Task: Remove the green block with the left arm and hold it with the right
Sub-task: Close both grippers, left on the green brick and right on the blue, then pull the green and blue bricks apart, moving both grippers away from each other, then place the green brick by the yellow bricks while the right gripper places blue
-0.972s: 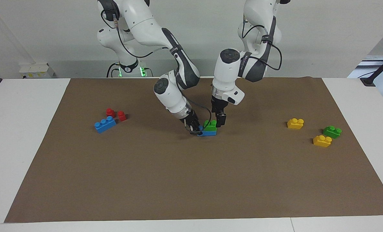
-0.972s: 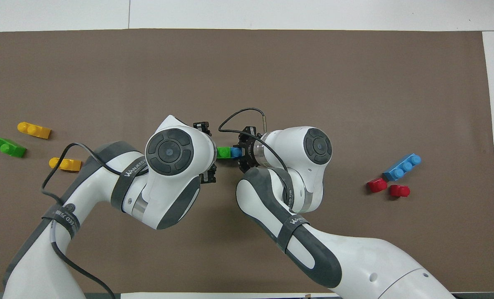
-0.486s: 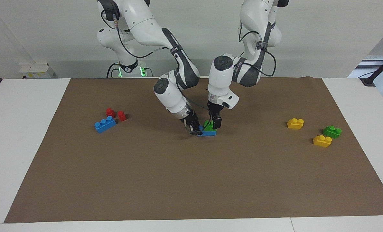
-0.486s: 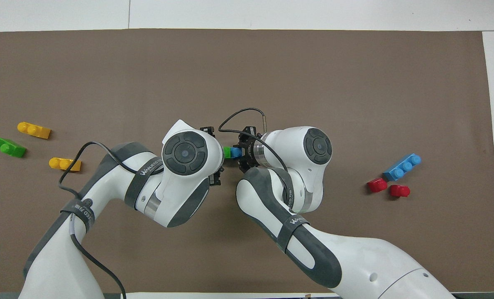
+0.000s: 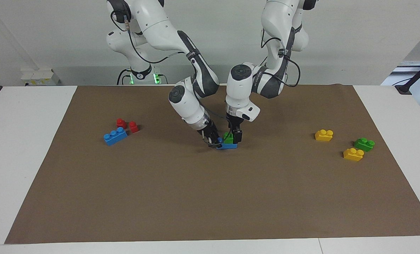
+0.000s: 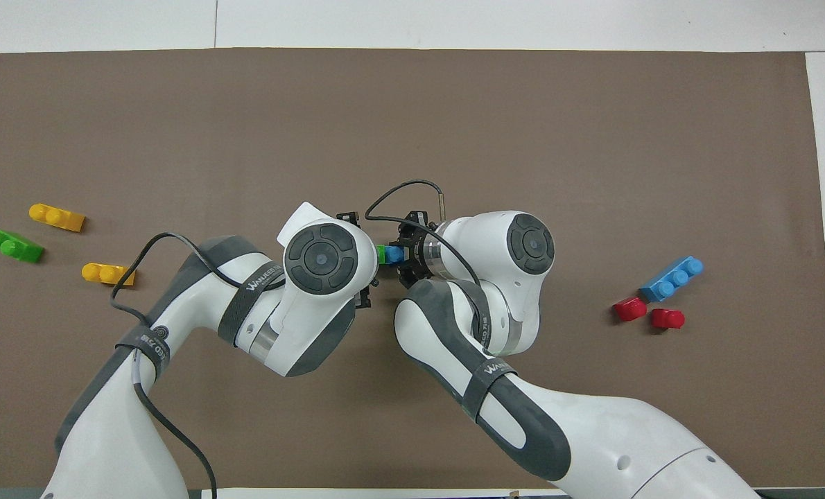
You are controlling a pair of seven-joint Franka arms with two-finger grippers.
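A green block (image 5: 227, 136) is stuck on top of a blue brick (image 5: 228, 145) in the middle of the brown mat; in the overhead view only a sliver of the green block (image 6: 380, 254) and one stud of the blue brick (image 6: 394, 254) show between the two wrists. My left gripper (image 5: 234, 137) is down at the green block, open, its fingers on either side of it. My right gripper (image 5: 215, 141) is shut on the end of the blue brick toward the right arm's end and holds it on the mat.
A second green block (image 5: 364, 144) and two yellow bricks (image 5: 324, 135) (image 5: 353, 154) lie toward the left arm's end. A loose blue brick (image 5: 115, 136) and two red pieces (image 5: 121, 123) (image 5: 133, 127) lie toward the right arm's end.
My left gripper has moved down from above the stacked bricks to around the green block. The right gripper and the bricks have stayed still.
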